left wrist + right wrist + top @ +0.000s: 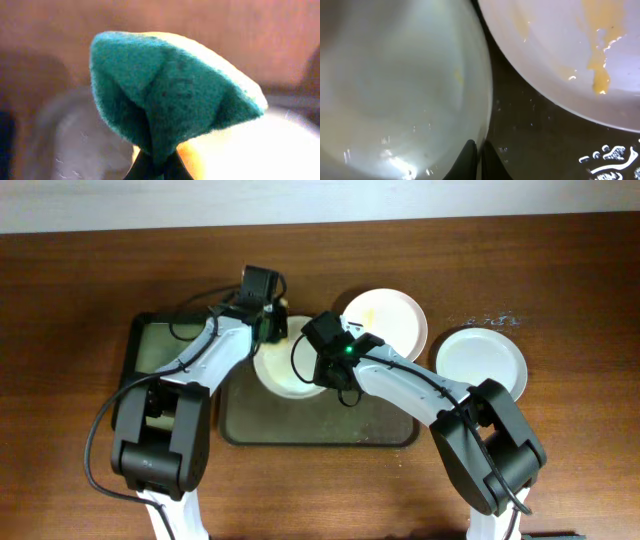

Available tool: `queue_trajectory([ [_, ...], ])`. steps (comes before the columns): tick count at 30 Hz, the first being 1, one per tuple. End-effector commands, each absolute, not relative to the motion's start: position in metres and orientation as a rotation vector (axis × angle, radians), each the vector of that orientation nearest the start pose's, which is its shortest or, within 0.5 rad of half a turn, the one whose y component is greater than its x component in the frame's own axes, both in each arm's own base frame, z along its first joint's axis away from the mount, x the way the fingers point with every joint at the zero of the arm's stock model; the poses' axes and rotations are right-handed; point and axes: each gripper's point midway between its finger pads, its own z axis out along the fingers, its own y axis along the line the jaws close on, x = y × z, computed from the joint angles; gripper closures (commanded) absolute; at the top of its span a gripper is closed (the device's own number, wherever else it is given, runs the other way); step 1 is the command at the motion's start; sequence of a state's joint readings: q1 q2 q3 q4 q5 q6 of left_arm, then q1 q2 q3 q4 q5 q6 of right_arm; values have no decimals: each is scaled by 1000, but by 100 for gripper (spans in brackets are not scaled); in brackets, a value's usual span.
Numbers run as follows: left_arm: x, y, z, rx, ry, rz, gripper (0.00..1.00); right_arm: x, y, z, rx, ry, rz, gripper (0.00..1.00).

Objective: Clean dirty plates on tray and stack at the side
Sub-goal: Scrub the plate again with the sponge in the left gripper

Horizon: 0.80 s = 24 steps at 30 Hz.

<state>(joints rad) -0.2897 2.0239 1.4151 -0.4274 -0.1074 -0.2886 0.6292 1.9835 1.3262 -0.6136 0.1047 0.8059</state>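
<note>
The dark brown tray point(300, 430) lies in the middle. One white plate point(285, 370) is at its back left edge, and my right gripper point(480, 157) is shut on that plate's rim point(395, 80). A second plate point(390, 315) with yellow smears point(600, 55) lies at the tray's back right. A third plate point(482, 360) sits on the table to the right. My left gripper point(159, 167) is shut on a green sponge point(170, 95) just above the held plate's far edge point(275, 325).
A smaller black tray point(160, 345) with a greenish inside lies left of the brown tray, under my left arm. Water drops show on the table point(490, 320) behind the right plate.
</note>
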Motion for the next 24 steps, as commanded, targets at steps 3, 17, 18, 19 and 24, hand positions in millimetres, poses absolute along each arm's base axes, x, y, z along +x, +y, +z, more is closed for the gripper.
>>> queue_trajectory([
  [3, 504, -106, 132, -119, 2473, -12, 100, 341, 240, 11, 207, 2893, 163, 96],
  [17, 442, -98, 119, 25, 2749, 23, 100, 314, 256, 3, 131, 3037, 308, 78],
  [18, 444, -97, 120, 19, 2740, 18, 100, 315, 257, 1, 130, 3036, 309, 94],
  [19, 445, -96, 120, 14, 2737, 15, 100, 316, 257, 1, 131, 3033, 306, 96],
  [24, 443, -98, 119, 47, 2761, -103, 100, 322, 260, 16, 7, 2992, 330, 96],
])
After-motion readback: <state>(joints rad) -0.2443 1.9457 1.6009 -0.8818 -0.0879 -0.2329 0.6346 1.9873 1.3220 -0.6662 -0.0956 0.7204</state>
